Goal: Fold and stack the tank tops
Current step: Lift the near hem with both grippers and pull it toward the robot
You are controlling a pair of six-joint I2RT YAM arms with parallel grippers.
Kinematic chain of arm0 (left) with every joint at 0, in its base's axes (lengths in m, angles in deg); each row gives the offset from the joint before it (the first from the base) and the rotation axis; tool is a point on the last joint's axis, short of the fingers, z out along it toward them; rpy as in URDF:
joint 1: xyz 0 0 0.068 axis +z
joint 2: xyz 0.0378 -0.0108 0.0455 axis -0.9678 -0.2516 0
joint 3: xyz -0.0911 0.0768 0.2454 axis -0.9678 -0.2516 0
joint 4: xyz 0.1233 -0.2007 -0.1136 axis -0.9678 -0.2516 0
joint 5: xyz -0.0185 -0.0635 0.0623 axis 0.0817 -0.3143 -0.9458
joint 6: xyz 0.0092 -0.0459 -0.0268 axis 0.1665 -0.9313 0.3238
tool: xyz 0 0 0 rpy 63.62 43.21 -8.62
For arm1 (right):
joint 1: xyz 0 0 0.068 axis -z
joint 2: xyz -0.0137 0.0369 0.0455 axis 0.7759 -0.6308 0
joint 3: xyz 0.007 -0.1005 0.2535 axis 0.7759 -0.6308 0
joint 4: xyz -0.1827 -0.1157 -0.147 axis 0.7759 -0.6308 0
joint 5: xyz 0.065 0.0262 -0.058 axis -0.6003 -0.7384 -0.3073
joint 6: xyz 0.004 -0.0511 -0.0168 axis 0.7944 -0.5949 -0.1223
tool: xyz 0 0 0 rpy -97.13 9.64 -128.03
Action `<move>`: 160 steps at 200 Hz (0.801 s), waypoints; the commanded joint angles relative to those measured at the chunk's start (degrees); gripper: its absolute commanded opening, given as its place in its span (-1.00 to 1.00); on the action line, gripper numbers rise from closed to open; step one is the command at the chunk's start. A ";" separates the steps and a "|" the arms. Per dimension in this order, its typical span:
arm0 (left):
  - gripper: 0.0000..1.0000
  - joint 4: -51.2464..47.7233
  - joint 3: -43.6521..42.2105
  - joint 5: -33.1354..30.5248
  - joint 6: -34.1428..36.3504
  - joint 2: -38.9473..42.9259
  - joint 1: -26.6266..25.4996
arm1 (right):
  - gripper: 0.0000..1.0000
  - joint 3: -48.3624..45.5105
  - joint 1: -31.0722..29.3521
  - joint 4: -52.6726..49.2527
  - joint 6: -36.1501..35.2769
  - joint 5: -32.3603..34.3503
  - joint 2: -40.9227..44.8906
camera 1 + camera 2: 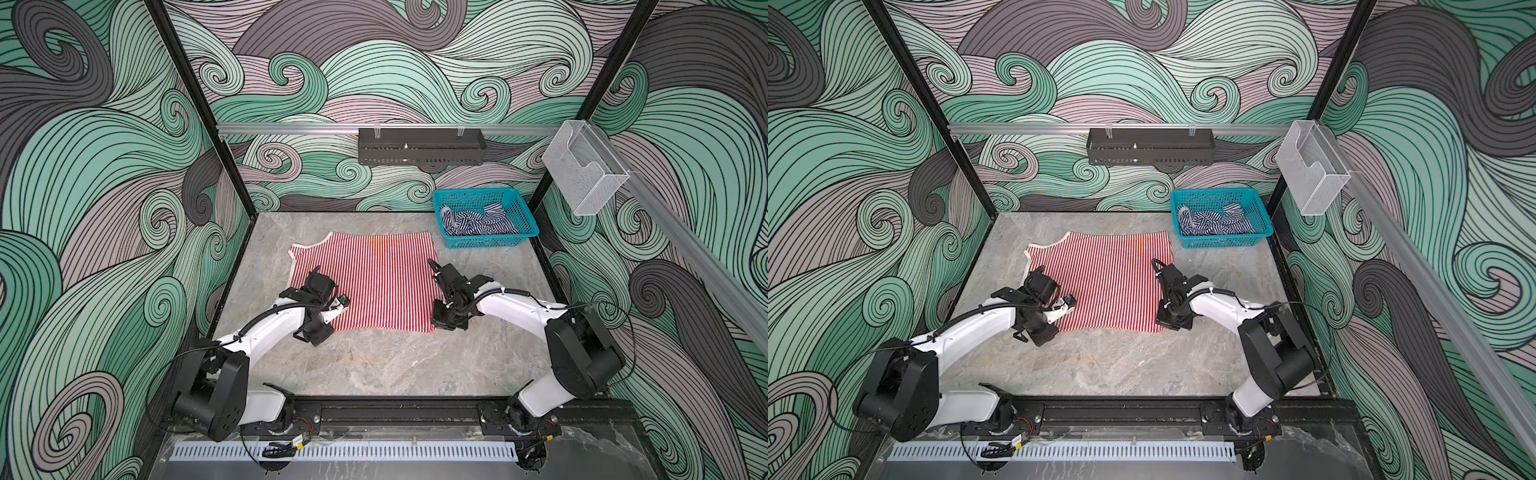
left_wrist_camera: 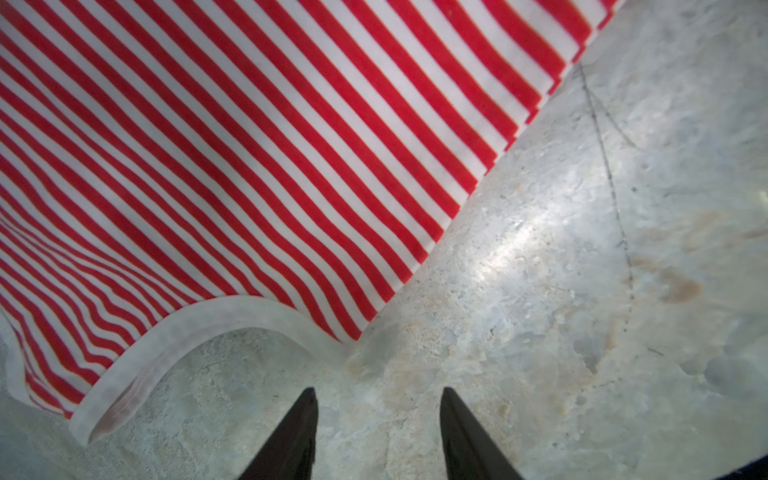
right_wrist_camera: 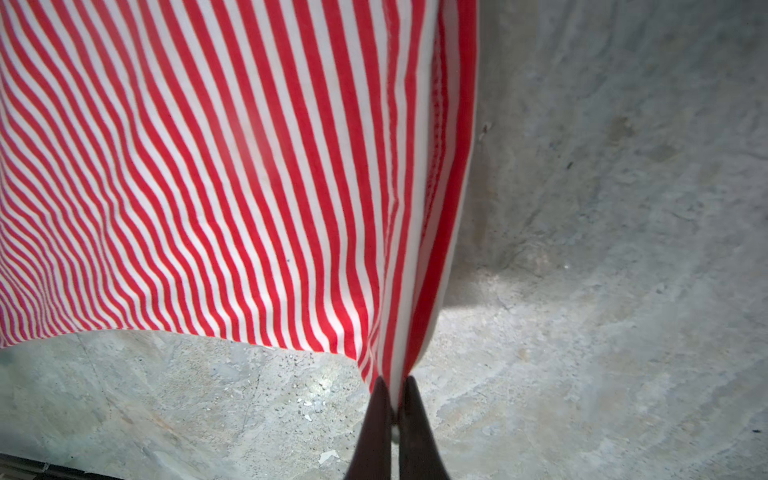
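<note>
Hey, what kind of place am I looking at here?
Likely a robot lab test booth: white robot arms mounted on a black rail, wave-printed walls enclosing a tabletop, and a red-striped tank top laid out near a teal basket.

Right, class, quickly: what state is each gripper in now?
Left gripper: open, holding nothing.
Right gripper: shut on the red-and-white striped knit tank top.
</note>
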 commanded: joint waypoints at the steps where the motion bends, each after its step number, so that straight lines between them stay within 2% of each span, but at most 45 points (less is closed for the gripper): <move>1: 0.05 1.81 2.40 -2.01 1.27 -1.27 -0.47 | -1.00 1.09 -0.12 -1.53 -0.26 1.06 1.22; 117: 0.01 2.41 4.78 -3.16 3.83 -11.55 -1.15 | -1.00 1.90 0.47 -1.41 -0.40 1.19 2.43; 136: -0.08 1.31 4.87 -2.15 4.14 -12.15 -1.14 | -1.00 1.95 0.67 -1.70 -0.52 1.20 2.56; 160: -0.39 -0.94 4.95 -0.02 4.55 -11.98 -1.20 | -1.00 2.24 0.85 -1.90 -0.70 1.02 2.78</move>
